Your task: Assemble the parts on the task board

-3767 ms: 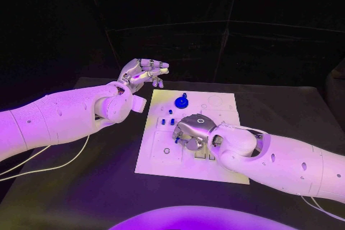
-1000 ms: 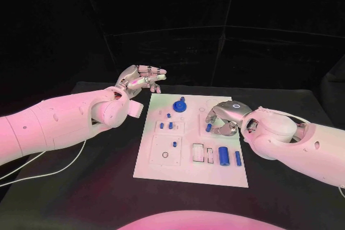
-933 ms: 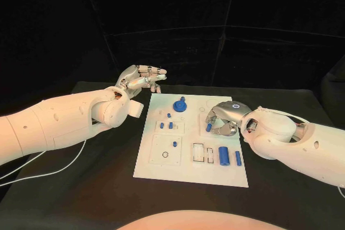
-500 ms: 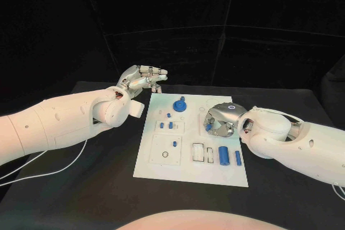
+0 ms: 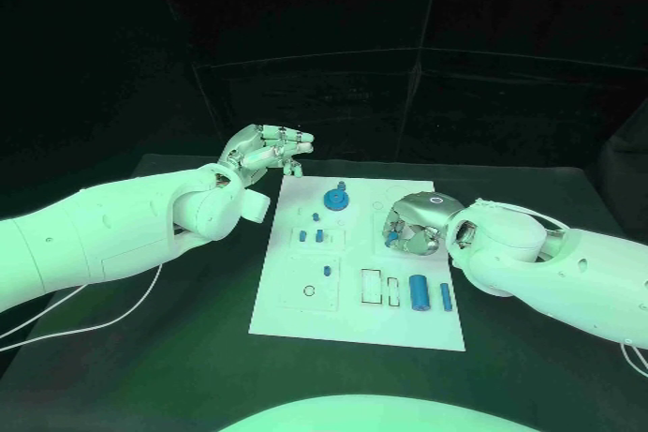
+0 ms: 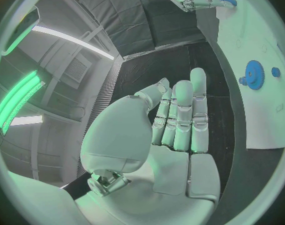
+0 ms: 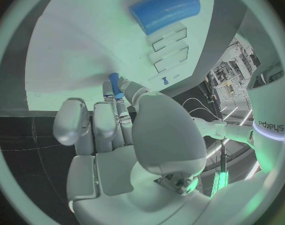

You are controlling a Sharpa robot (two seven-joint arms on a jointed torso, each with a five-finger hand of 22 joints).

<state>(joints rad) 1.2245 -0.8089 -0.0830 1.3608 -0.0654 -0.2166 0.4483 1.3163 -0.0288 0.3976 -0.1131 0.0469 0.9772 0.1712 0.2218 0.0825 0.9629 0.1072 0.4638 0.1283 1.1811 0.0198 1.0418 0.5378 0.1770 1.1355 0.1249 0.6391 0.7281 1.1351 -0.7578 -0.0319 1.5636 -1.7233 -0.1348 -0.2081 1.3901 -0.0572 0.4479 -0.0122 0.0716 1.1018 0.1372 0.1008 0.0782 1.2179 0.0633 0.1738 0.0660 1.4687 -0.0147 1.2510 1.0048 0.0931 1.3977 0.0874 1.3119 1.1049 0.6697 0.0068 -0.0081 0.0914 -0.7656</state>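
Your right hand (image 5: pixel 412 224) has moved to the right, pinching a small blue part (image 7: pixel 114 84) above the task board (image 5: pixel 304 315). Left hand (image 5: pixel 268 147) hovers upper left, fingers curled, holding nothing.

Right hand (image 5: pixel 412 224) hides board slot beneath; pinched blue part (image 7: pixel 115 85) mostly covered, shape unclear.

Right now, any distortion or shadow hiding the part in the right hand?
Head view: little bending, but the right hand covers most of its small blue part. Right wrist view: fisheye curves the task board edges; the fingers cast a soft shadow there, yet the pinched part shows plainly.
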